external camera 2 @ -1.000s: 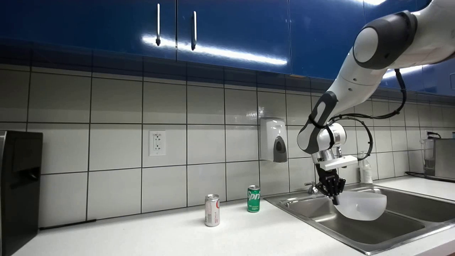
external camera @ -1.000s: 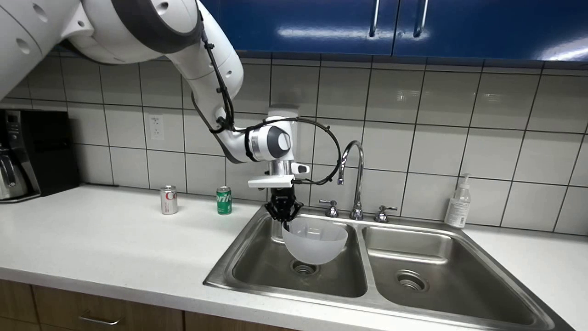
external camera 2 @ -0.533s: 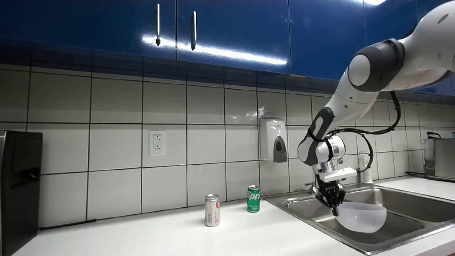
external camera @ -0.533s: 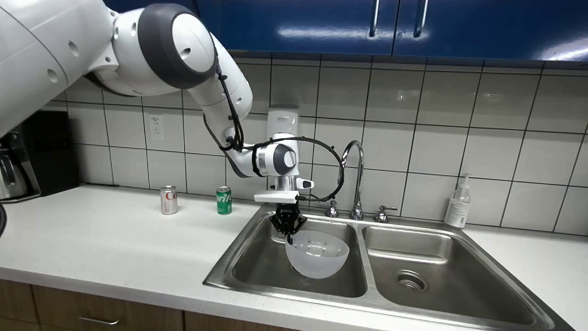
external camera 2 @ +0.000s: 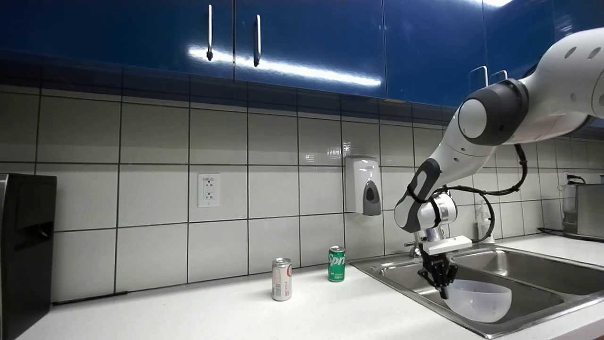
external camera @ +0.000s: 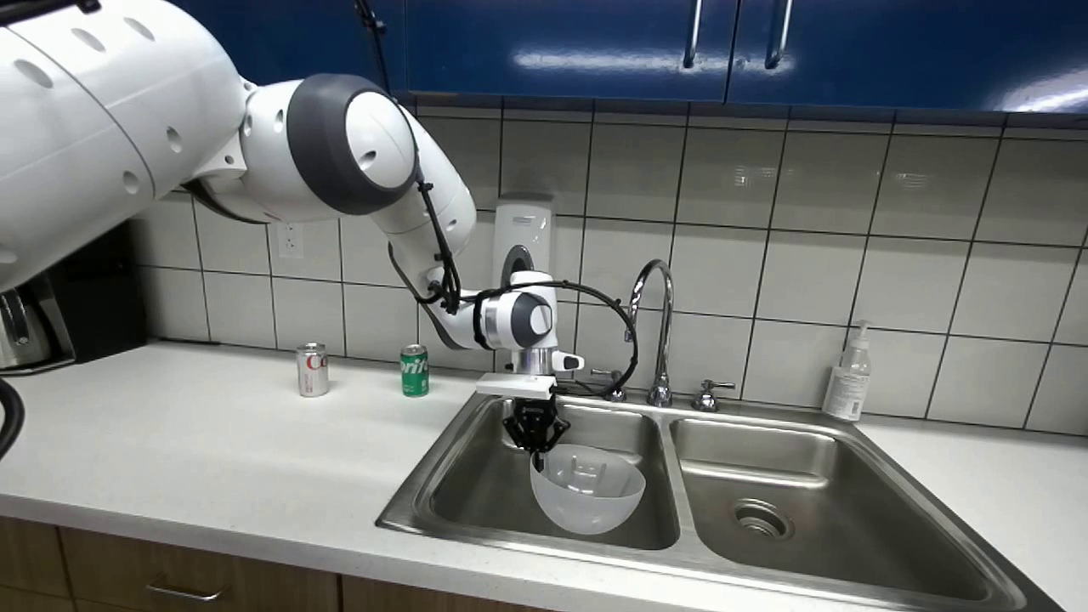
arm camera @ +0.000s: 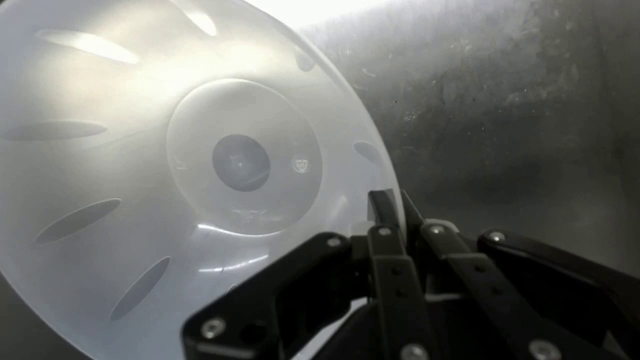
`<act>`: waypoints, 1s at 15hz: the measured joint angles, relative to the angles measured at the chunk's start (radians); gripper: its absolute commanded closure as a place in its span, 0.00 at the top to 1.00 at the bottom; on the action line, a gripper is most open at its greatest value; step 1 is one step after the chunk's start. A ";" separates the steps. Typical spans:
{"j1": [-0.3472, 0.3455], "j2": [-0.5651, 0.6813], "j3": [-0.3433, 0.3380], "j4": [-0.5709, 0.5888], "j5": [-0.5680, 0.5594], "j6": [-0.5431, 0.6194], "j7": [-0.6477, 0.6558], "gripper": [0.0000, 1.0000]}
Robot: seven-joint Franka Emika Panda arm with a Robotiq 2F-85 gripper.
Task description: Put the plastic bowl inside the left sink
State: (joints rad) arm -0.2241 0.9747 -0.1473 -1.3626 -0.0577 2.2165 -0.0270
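Note:
The plastic bowl (external camera: 588, 503) is translucent whitish and sits low within the left sink (external camera: 472, 497), slightly tilted. It also shows inside that basin in an exterior view (external camera 2: 481, 304). My gripper (external camera: 539, 461) is shut on the bowl's rim, one finger inside and one outside. In the wrist view the fingertips (arm camera: 400, 207) pinch the rim, and the bowl (arm camera: 135, 175) fills the left part of the picture over the steel floor. The bowl hides the basin's drain. I cannot tell whether its bottom touches the sink floor.
The right basin (external camera: 816, 510) lies beside the left one across a steel divider. A faucet (external camera: 663, 340) with handles stands behind. A Sprite can (external camera: 415, 371) and a silver can (external camera: 313, 371) stand on the counter. A soap bottle (external camera: 848, 378) is behind the right basin.
The arm and gripper have moved down with the bowl held, lowering it from above the left basin to deep inside it. The drain, visible a second ago, is now covered.

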 measured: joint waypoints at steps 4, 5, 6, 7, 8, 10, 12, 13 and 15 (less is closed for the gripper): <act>0.000 0.026 0.000 0.033 0.001 0.000 0.000 0.42; 0.000 0.027 0.000 0.037 0.001 -0.001 0.000 0.50; 0.000 0.027 0.000 0.039 0.001 -0.001 0.000 0.57; 0.000 0.027 0.000 0.041 0.001 -0.001 0.000 0.65; 0.000 0.027 0.000 0.043 0.001 -0.001 0.000 0.72; 0.000 0.023 0.000 0.045 0.001 -0.002 0.000 0.87; -0.001 0.017 -0.001 0.045 0.001 -0.008 0.000 0.99; -0.001 0.012 -0.002 0.045 0.001 -0.009 0.000 1.00; -0.002 -0.009 -0.003 0.035 0.001 -0.011 0.000 1.00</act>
State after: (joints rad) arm -0.2264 0.9654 -0.1500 -1.3279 -0.0563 2.2060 -0.0271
